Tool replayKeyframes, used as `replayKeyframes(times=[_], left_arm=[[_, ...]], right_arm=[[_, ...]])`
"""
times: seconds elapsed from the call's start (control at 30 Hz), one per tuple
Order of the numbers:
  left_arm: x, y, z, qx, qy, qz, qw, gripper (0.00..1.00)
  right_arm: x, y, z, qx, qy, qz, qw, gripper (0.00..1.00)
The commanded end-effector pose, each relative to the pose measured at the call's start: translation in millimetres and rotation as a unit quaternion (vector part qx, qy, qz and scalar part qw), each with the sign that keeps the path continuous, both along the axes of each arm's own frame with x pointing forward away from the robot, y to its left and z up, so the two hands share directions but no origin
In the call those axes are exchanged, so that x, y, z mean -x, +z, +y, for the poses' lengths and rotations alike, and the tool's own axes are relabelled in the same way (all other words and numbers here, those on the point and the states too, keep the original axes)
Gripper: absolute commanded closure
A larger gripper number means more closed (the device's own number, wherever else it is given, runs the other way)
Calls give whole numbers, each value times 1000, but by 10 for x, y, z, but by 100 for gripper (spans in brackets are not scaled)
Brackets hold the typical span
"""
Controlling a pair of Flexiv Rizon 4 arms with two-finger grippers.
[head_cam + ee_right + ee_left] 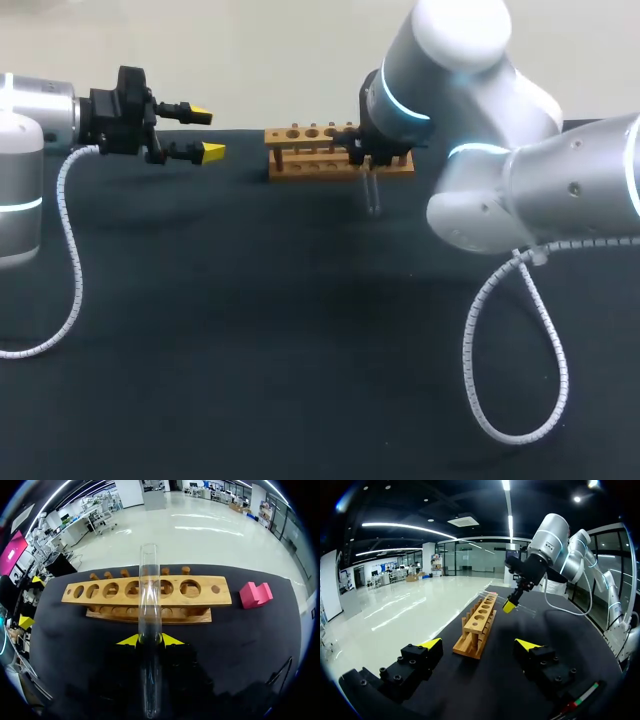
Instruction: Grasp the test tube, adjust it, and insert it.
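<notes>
Squarely between tips (171, 639) of right claw (150, 640): test tube (149, 590)

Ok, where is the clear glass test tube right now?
In the right wrist view, the clear glass test tube is clamped in the right claw, held just short of the light wooden rack with round holes.

Left gripper (206, 133): two yellow-tipped fingers spread apart, nothing between them, pointing at the light-brown wooden test tube rack (310, 150), which sits well ahead of them on the black table (250, 350). Right gripper (365, 152) is at the rack's right part, fingertips hidden by its black body. Clear glass test tube (371, 195) sticks out from those fingers, nearly level, in front of the rack. White coiled cables (70, 260) hang off both arms.
</notes>
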State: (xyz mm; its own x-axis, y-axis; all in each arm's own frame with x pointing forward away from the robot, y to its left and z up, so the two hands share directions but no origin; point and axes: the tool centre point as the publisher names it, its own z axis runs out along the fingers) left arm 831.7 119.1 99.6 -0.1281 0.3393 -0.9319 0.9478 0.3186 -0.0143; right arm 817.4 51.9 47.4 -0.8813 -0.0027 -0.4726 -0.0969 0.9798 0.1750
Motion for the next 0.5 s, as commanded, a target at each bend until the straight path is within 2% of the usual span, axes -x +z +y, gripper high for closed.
replayKeyframes(times=[0.03,0.5], left_arm=[[6,-11,9,1,0,-2,1000,0],[6,-11,9,1,0,-2,1000,0]], right_arm=[[-46,-46,13,-2,4,9,1000,100],[-17,-117,36,-9,3,20,1000,100]])
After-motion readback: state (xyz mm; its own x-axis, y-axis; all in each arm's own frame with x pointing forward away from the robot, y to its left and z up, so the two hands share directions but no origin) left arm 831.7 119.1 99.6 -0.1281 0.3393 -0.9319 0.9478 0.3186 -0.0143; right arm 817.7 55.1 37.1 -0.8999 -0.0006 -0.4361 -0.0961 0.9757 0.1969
